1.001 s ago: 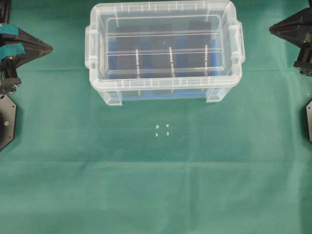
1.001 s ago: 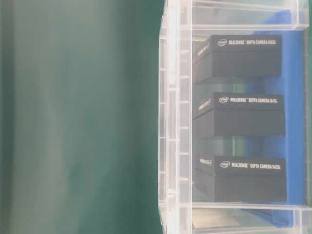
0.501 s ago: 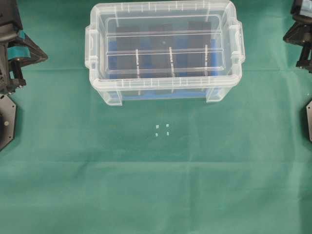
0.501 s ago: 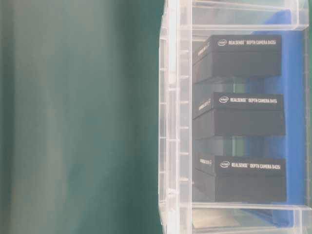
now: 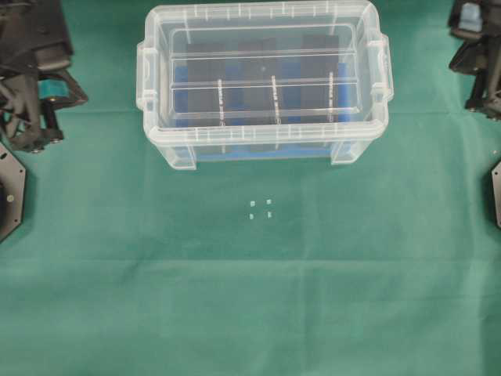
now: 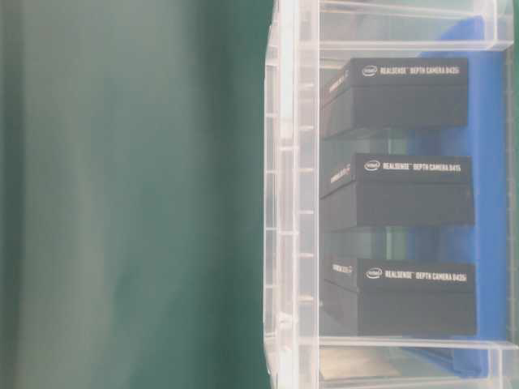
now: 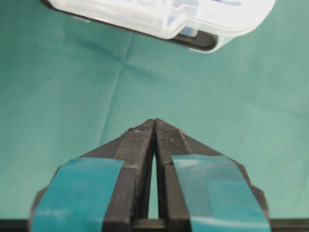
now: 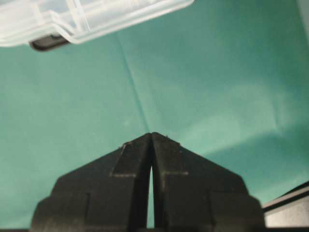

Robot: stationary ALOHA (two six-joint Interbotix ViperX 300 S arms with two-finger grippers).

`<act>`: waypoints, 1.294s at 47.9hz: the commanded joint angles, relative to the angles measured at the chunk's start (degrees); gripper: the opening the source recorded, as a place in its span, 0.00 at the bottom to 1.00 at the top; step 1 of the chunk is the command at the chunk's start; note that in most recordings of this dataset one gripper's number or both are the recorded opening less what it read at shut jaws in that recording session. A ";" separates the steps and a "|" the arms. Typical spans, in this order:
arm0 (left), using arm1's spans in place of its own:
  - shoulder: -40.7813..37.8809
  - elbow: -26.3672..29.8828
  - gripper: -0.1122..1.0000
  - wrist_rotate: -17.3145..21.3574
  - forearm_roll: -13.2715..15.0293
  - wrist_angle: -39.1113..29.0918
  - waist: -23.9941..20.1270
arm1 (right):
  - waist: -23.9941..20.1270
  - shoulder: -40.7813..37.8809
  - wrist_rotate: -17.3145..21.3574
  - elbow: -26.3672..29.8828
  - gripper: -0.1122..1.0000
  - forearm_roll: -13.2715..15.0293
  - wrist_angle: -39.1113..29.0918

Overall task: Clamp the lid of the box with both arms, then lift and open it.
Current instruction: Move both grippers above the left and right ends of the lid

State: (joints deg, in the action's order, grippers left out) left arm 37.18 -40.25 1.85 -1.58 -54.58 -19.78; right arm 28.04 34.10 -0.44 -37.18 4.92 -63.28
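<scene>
The clear box point(image 5: 262, 150) stands at the far middle of the green cloth, with the flat clear lid point(image 5: 262, 78) seated on top. Three black packs point(image 6: 397, 190) on a blue liner show through its wall. My left gripper point(image 5: 78, 95), with teal tape on its fingers point(image 7: 198, 183), is shut and empty, left of the box and apart from it. In the left wrist view its tips point(image 7: 154, 122) point at the box's end point(image 7: 193, 24). My right gripper point(image 5: 455, 64) sits to the right of the box, shut and empty, its tips point(image 8: 151, 134) short of the box point(image 8: 72, 19).
Green cloth covers the table. Small white marks point(image 5: 261, 208) lie in front of the box. Black base plates sit at the left edge point(image 5: 9, 192) and the right edge point(image 5: 495, 192).
Both arms have come down a little and turned, their tips staying near the box's ends. Both grippers stay shut. The box and lid have not moved.
</scene>
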 commanded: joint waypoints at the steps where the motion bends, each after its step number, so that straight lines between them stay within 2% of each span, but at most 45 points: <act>1: -1.67 -0.09 0.11 0.09 -0.18 1.85 -0.18 | 0.09 -1.05 0.09 -0.70 0.10 0.44 1.41; 10: -3.78 -3.34 0.11 0.00 -0.26 5.27 -0.62 | 0.09 -2.99 0.09 -4.48 0.10 0.53 5.36; 24: -4.66 -9.14 0.11 0.18 -0.26 10.28 -3.78 | 0.18 -5.10 0.44 -9.32 0.10 1.49 11.34; 38: -4.66 -9.40 0.11 1.32 -0.26 10.72 -4.31 | 0.18 -5.89 0.00 -9.67 0.10 2.11 13.80; 45: -4.92 -8.96 0.11 5.19 -0.26 9.76 -4.31 | 0.18 -5.89 -2.29 -9.49 0.10 2.20 13.89; 55: -6.42 -7.47 0.11 13.27 -0.26 5.54 -4.31 | 0.09 -5.89 -10.99 -9.14 0.10 2.11 13.80; 62: -6.86 -5.62 0.11 16.96 -0.26 3.52 -4.31 | 0.09 -5.89 -13.54 -8.70 0.10 2.02 13.54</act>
State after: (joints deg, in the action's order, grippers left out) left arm 30.41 -48.16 18.11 -1.67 -50.36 -23.82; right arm 28.04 27.95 -13.54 -47.46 6.94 -49.83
